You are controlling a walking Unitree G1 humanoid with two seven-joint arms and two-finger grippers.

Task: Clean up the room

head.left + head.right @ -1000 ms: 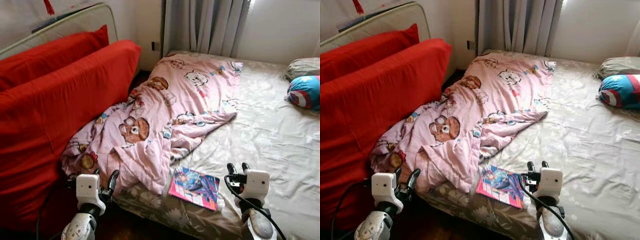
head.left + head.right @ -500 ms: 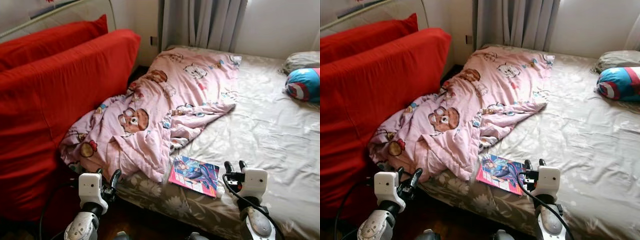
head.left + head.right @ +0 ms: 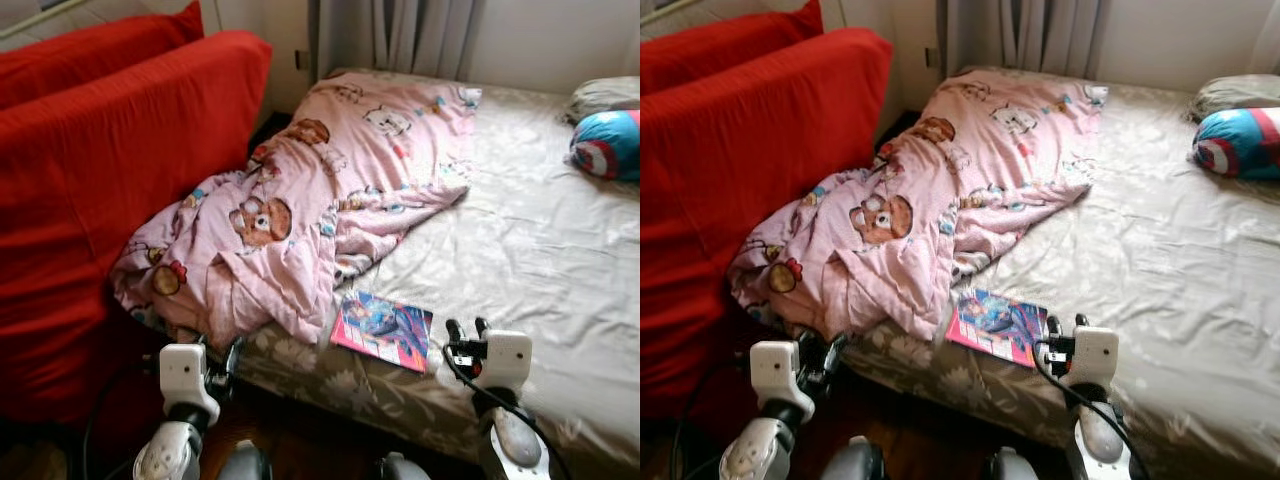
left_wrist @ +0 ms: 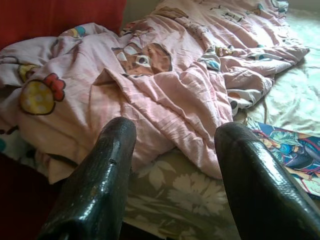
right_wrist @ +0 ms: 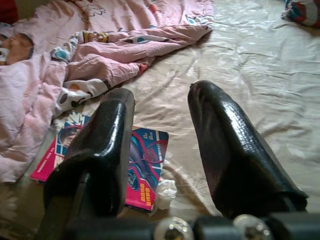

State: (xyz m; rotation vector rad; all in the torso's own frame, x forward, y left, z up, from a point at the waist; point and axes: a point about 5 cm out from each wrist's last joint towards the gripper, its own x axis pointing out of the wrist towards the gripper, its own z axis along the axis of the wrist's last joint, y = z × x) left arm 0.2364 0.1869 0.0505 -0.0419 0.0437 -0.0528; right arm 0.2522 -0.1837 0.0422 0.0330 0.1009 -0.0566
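**At the foot of the bed, both grippers empty**

My left gripper (image 3: 222, 360) is low, in front of the bed's near edge, with its fingers spread and nothing between them. My right gripper (image 3: 466, 333) is over the near edge of the bed (image 3: 530, 260), also spread and empty.

Just beside my right gripper lies a pink magazine (image 3: 383, 329), flat on the beige sheet, and a small crumpled white paper (image 5: 165, 191) touches its corner. One edge of the magazine is close to the pink blanket (image 3: 300, 220) with bear pictures. This blanket is rumpled; it runs from the near left corner of the bed, where it hangs over the side, up to the far end.

To my left red-covered mattresses stand close beside the bed. Far to the right, a blue and red cushion (image 3: 607, 146) rests near a grey pillow (image 3: 603, 96). Grey curtains (image 3: 400, 35) hang behind the bed.
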